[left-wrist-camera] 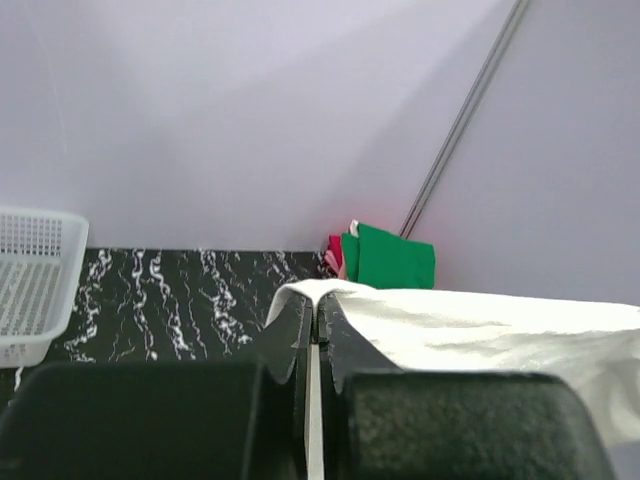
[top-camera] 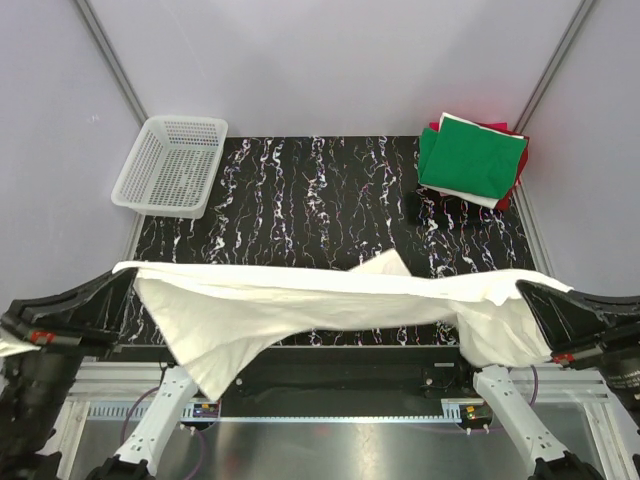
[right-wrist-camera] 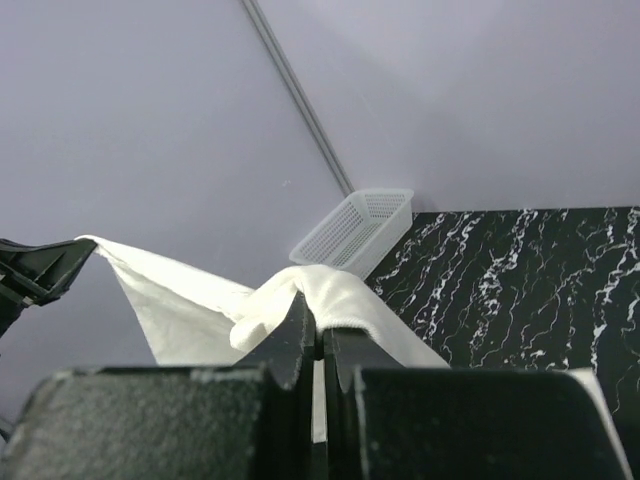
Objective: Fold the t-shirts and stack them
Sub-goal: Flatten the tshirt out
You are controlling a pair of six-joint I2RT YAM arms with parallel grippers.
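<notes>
A cream-white t-shirt [top-camera: 330, 300] hangs stretched between my two grippers above the near edge of the table, its lower part sagging toward the front. My left gripper [top-camera: 125, 272] is shut on its left end, where the cloth [left-wrist-camera: 480, 320] drapes over the closed fingertips [left-wrist-camera: 318, 305]. My right gripper [top-camera: 535, 290] is shut on the right end, where bunched fabric [right-wrist-camera: 330, 290] sits over the jaws [right-wrist-camera: 320, 325]. No print shows on the shirt. Folded t-shirts form a stack [top-camera: 472, 158] at the far right corner, green on top with red and white beneath.
A white mesh basket [top-camera: 170, 165] stands at the far left corner of the black marbled table [top-camera: 300, 200]. Pale enclosure walls close in the back and sides. The stack [left-wrist-camera: 385, 258] also shows in the left wrist view, the basket [right-wrist-camera: 355, 230] in the right wrist view.
</notes>
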